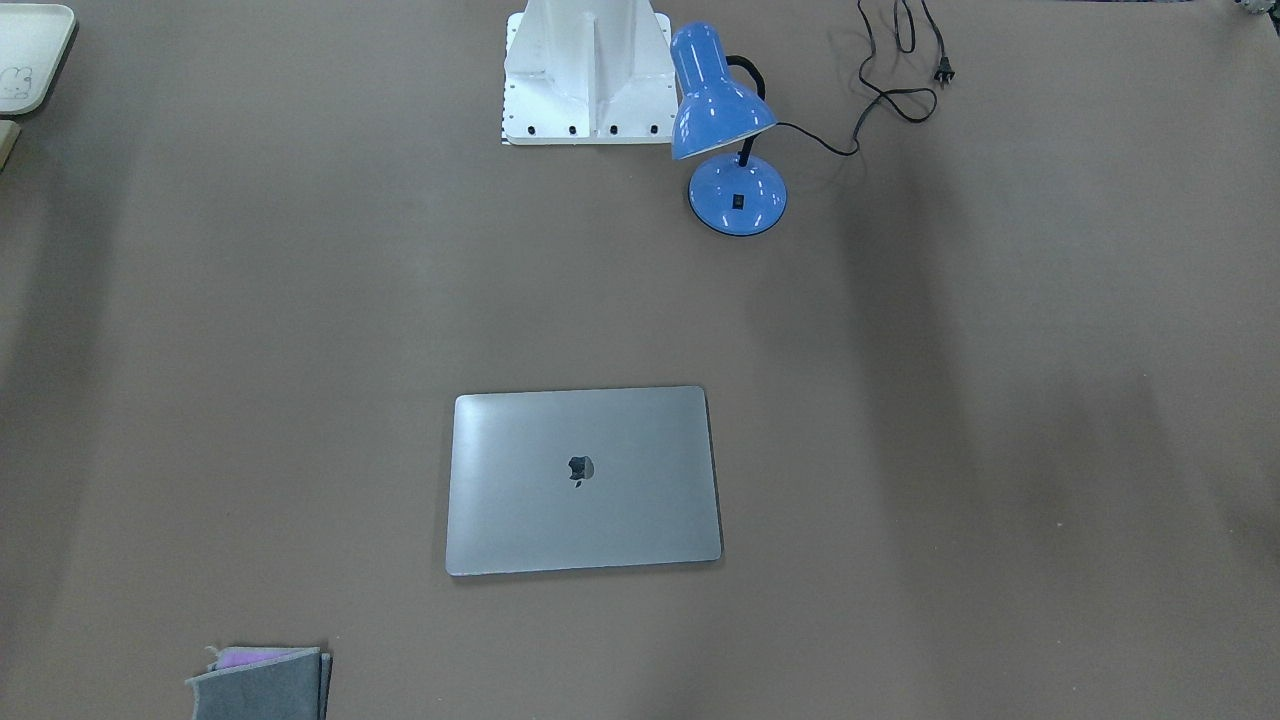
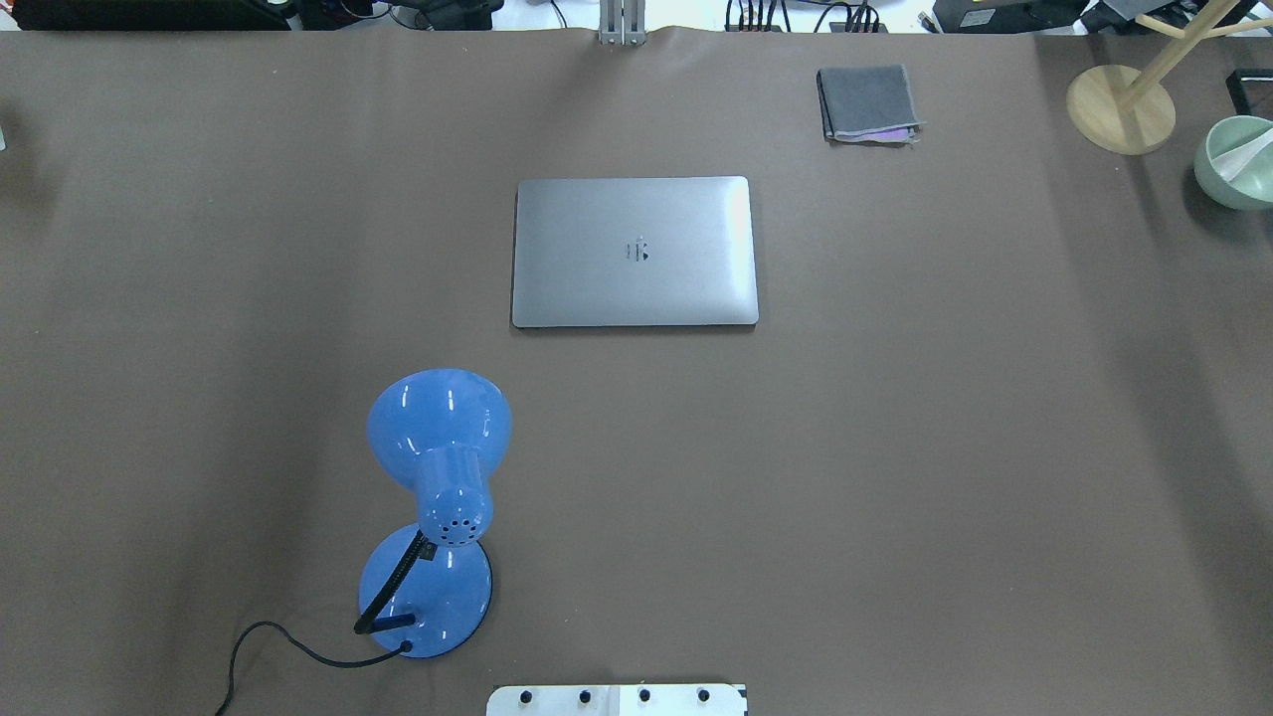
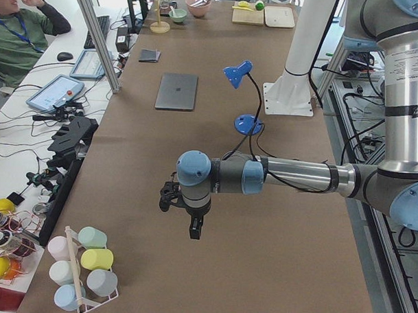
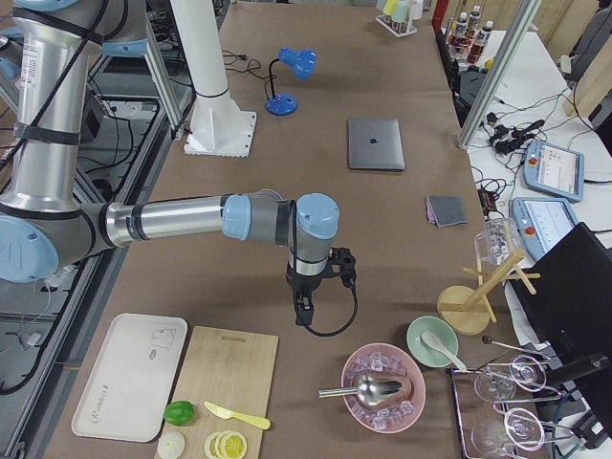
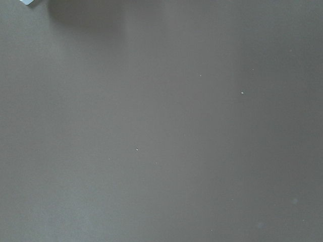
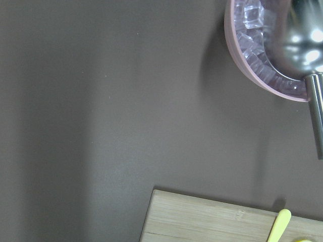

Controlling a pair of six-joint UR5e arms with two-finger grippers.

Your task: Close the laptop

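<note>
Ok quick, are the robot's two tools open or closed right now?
Left tool: cannot be told, seen only from the side.
Right tool: cannot be told either.

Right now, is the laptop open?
No, the laptop lies flat on the table with its lid shut down.

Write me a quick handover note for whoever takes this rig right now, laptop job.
Left gripper: above the table's end on the robot's left, far from the laptop; open or shut, cannot tell.
Right gripper: above the opposite end, near the wooden board; cannot tell either.
Laptop: mid-table, lid flat down, logo up.
Done: laptop is closed.
Left: nothing that shows.
</note>
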